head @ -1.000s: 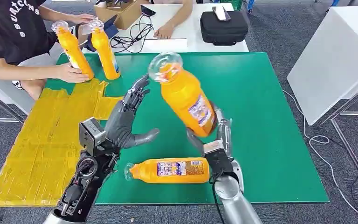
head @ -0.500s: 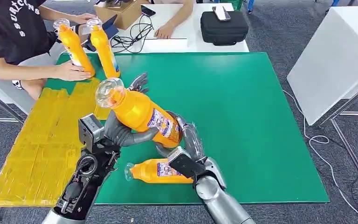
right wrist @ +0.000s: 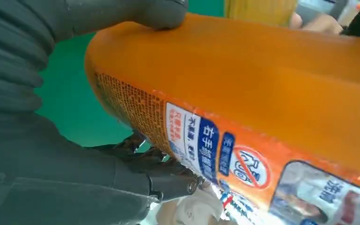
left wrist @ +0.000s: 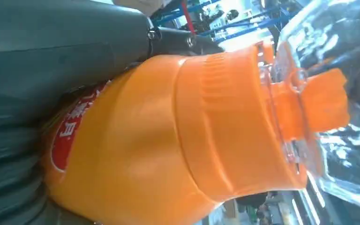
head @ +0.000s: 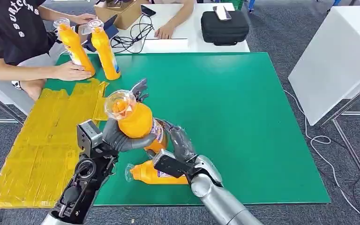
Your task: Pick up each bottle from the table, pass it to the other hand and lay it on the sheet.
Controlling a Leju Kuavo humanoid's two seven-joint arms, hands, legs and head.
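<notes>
Over the near edge of the green table: handover in progress, one bottle in the air between both hands.

held bottle: orange, clear cap, tilted with the cap up toward the camera; above the table, just beside the yellow sheet.

right hand: fingers wrapped round the bottle's lower body at the label (right wrist view shows the thumb pressed on the orange wall).

left hand: cupped against the bottle's upper body, thumb curled under it, fingers behind it. Contact yes; whether it bears the load, I cannot tell.

second bottle: lying on its side on the table, just below the two hands, partly hidden by the right wrist.

handling: looks full, so probably fairly heavy for its size. Plastic wall is stiff but smooth, and the glossy label looks slippery (squeezing harder likely just dents it). Clear cap looks thin, not a grip point.

where to hold: I'd take the upper body below the shoulder, or mid-body, with thumb opposite fingers. Left hand should close fully there before the right lets go.

risk: the bottle could pivot about a one-sided grip and drop onto the one below.

far corner: a person steadies one of two upright bottles at the sheet's far end, well apart from the robot's hands.
</notes>
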